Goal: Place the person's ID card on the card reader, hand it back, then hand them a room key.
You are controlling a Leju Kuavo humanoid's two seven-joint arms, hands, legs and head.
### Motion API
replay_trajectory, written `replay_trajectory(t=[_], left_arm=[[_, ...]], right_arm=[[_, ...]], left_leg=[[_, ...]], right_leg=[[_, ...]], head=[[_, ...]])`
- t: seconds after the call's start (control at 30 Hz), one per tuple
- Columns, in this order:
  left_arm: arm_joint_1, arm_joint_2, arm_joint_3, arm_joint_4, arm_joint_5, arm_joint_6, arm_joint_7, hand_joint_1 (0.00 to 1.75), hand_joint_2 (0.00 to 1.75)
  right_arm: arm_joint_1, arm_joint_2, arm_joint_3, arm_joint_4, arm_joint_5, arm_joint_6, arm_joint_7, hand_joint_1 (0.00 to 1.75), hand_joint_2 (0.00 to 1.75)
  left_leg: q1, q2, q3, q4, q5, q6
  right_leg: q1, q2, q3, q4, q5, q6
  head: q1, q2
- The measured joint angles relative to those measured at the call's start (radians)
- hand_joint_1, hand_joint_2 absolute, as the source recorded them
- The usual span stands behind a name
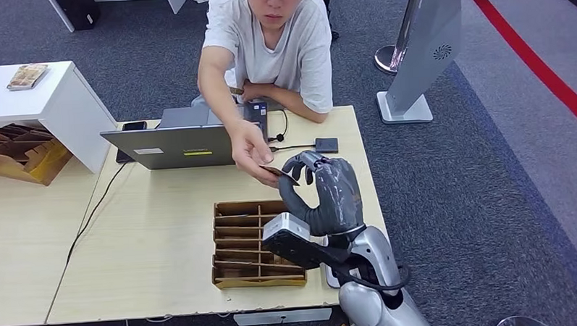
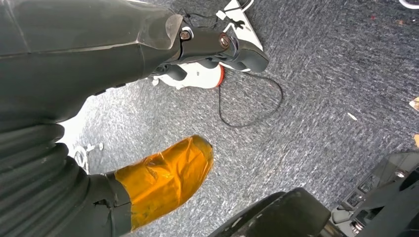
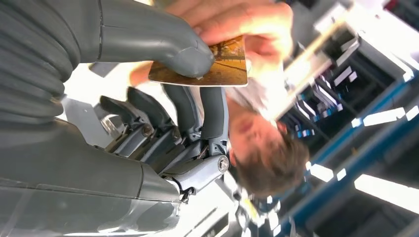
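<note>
The card point(image 3: 210, 64) sits pinched between my right robot hand's point(image 1: 324, 192) thumb and fingers point(image 3: 213, 111), above the table point(image 1: 150, 233). The person's hand point(image 1: 250, 153) grips its other edge. My left robot hand point(image 2: 197, 47) hangs over carpet, holding nothing, fingers curled.

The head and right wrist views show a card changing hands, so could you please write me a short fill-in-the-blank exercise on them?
1. The card is pinched by the robot's ____ hand.
2. The person's hand grips the card's other ____.
3. The open laptop sits on the ____.
4. The cardboard organizer lies between the laptop and the ____.

Missing words: right; end; table; robot
</note>
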Motion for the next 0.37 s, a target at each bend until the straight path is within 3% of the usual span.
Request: replay_trajectory(t=[0.03,0.37], left_arm=[[-0.001,0.0,-0.002,0.0,0.0,-0.001,0.001,0.0,1.75],[-0.001,0.0,-0.013,0.0,0.004,-0.001,0.005,0.0,1.75]], right_arm=[[-0.005,0.002,0.005,0.011,0.0,0.012,0.007,0.0,1.75],[-0.025,0.006,0.032,0.068,0.002,0.049,0.043,0.0,1.75]], left_leg=[[0.0,0.0,0.0,0.0,0.0,0.0],[0.0,0.0,0.0,0.0,0.0,0.0]], right_leg=[[0.0,0.0,0.0,0.0,0.0,0.0],[0.0,0.0,0.0,0.0,0.0,0.0]], head=[[0.0,0.0],[0.0,0.0]])
